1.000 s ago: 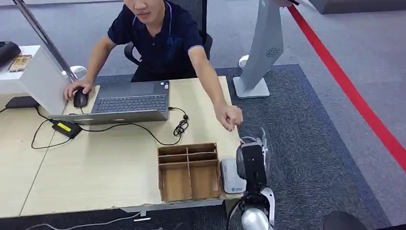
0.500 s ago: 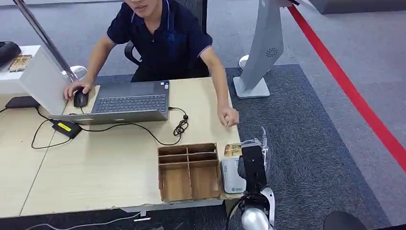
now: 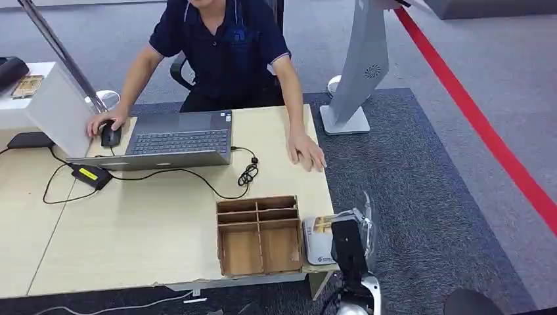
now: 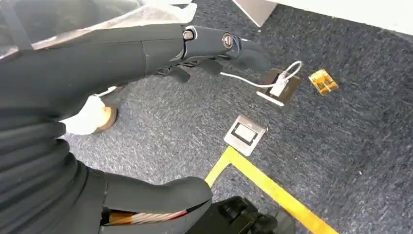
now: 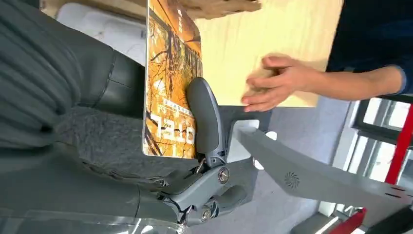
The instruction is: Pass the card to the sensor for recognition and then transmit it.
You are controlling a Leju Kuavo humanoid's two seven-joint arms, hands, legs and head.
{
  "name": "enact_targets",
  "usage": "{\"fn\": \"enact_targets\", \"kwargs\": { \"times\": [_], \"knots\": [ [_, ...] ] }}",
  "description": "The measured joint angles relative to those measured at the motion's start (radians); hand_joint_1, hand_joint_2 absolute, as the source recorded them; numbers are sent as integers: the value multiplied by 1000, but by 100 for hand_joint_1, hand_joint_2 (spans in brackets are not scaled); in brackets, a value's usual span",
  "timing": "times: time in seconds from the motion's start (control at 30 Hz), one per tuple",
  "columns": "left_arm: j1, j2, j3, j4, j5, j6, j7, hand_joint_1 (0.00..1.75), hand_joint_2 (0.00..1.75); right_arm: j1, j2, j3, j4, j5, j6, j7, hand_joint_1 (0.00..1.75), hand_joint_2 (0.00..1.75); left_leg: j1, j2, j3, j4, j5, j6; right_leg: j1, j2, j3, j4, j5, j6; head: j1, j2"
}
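Note:
An orange-yellow printed card (image 3: 322, 224) (image 5: 170, 78) is pinched in my right hand (image 3: 348, 244) (image 5: 112, 146); one dark finger (image 5: 207, 117) presses on its face. In the head view the card hovers over the far part of the white sensor (image 3: 316, 244) at the table's front right corner. The sensor's pale surface (image 5: 104, 29) lies just behind the card in the right wrist view. I cannot tell whether card and sensor touch. My left hand (image 4: 107, 53) hangs over the carpet, fingers apart and holding nothing.
A wooden compartment box (image 3: 259, 233) stands just left of the sensor. A seated person rests one hand (image 3: 307, 152) (image 5: 277, 80) flat on the table (image 3: 144, 230) beyond the card, the other on a mouse (image 3: 110, 134). A laptop (image 3: 174, 141) and cables lie farther back.
The person has let go of the card and drawn their hand back onto the table. My right hand has come nearer and lower with the card, over the sensor.

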Motion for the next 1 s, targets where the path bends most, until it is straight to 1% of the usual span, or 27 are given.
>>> {"fn": "enact_targets", "kwargs": {
  "times": [0.3, 0.4, 0.5, 0.7, 1.0],
  "knots": [
    [5, 2, 10, 0, -8, 3, 5, 0, 175, 34, 5, -18, 43, 6, 0, -3, 175, 175, 0, 0, 0, 0, 0, 0, 0, 0, 0, 0, 0, 0, 0, 0],
    [6, 2, 11, 0, -12, 2, 6, 0, 175, 36, 8, -20, 62, 1, 0, -12, 175, 175, 0, 0, 0, 0, 0, 0, 0, 0, 0, 0, 0, 0, 0, 0],
    [5, 2, 12, 0, -18, -6, 6, 0, 175, 33, 10, -20, 81, 16, 0, -7, 175, 175, 0, 0, 0, 0, 0, 0, 0, 0, 0, 0, 0, 0, 0, 0],
    [4, 2, 12, 0, -31, -20, 6, 0, 175, 12, 14, -5, 114, 57, 1, 41, 175, 175, 0, 0, 0, 0, 0, 0, 0, 0, 0, 0, 0, 0, 0, 0],
    [-6, 3, 12, -8, -51, -51, 3, 0, 175, -42, 5, 77, 182, 160, 2, 134, 175, 175, 0, 0, 0, 0, 0, 0, 0, 0, 0, 0, 0, 0, 0, 0]
  ]
}}
